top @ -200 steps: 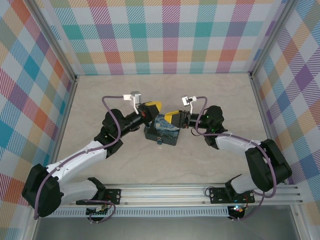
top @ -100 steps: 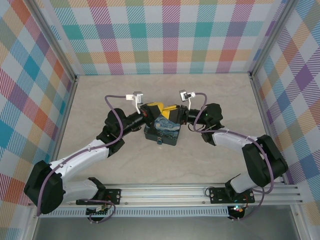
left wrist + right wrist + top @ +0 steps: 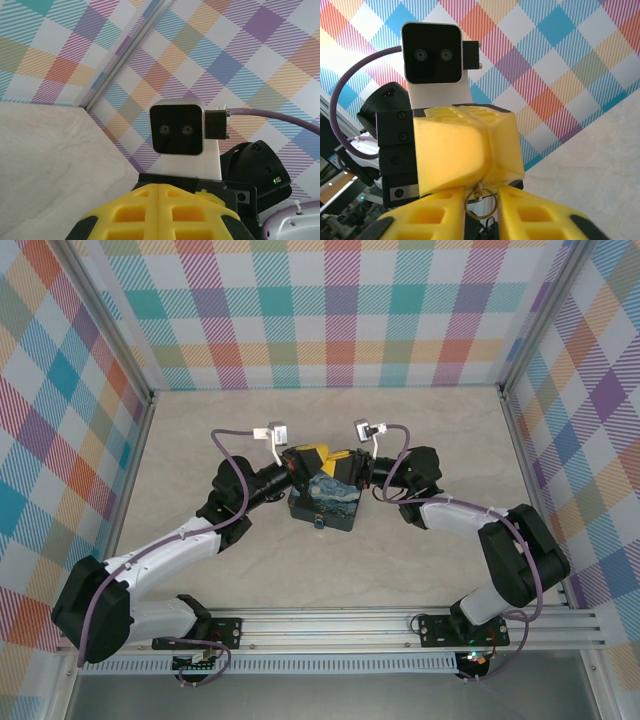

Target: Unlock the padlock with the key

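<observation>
Table [image 3: 200, 450] first: bare marble top on every side of the painted box [image 3: 335, 502], plaid walls [image 3: 330, 310] well back, rail [image 3: 400, 625] along the near edge. The 2 arms meet just past the box's far edge. Left gripper [image 3: 157, 192] is clamped tight, 2 yellow fingers flush, pinching the key [image 3: 479, 190]. Only a sliver pokes from the tip, its long axis hidden, with a ring [image 3: 481, 204] hanging off it. Right gripper [image 3: 481, 215] faces it, fingers narrowly parted either side of that ring. Whether they pinch it, cannot tell. The padlock [image 3: 318, 524] sits against the box's near side, too small to read its heading.
</observation>
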You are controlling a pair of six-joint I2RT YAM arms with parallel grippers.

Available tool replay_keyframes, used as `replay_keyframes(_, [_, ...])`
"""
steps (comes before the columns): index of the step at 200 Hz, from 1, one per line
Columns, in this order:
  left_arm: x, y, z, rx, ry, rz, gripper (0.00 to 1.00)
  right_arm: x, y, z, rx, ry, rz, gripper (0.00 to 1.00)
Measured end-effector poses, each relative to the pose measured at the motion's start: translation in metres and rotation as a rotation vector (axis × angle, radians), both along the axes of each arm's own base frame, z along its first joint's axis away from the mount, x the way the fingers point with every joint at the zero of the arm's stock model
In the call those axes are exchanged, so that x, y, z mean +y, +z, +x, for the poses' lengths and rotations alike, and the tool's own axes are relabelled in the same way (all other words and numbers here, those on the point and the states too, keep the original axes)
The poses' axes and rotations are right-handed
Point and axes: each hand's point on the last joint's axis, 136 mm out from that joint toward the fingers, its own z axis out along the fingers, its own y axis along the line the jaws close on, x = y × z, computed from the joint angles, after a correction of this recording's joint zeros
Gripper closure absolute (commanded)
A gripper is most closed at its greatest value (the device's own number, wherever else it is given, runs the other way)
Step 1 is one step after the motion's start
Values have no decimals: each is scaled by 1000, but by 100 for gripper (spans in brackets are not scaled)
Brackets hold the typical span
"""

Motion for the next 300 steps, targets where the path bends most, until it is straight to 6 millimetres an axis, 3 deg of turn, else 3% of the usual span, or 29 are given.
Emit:
replay_keyframes(25, [1, 1, 1, 5, 4, -11, 100, 0, 2, 1, -4, -7, 8, 97])
replay_keyframes(53, [3, 1, 4, 12, 17, -16, 98, 0, 1, 3, -11, -30, 3, 100])
replay_keyframes(63, [4, 0, 5, 17, 24, -12, 89, 0, 0, 4, -9, -45, -9, 100])
replay_keyframes(86, [7, -2, 5, 23, 42, 8, 56, -3, -6, 6, -12, -100, -53, 100])
replay_keyframes(126, [30, 7, 2, 38, 126, 48, 27, -15, -29, 15, -31, -248, -213, 100])
replay_keyframes(143, [42, 13, 5, 65, 168, 63, 20, -22, -44, 19, -54, -326, -315, 100])
replay_keyframes(172, [61, 21, 15, 186, 231, 97, 24, -26, -79, 16, -165, -454, -571, 100])
replay_keyframes(200, [64, 16, 16, 362, 237, 110, 33, -29, -101, 12, -360, -538, -794, 100])
replay_keyframes(251, [53, -49, 6, 787, 203, 129, 49, -36, -117, 22, -740, -635, -1085, 100])
replay_keyframes(300, [41, -71, 0, 976, 210, 67, 57, -29, -116, 26, -917, -639, -1164, 100])
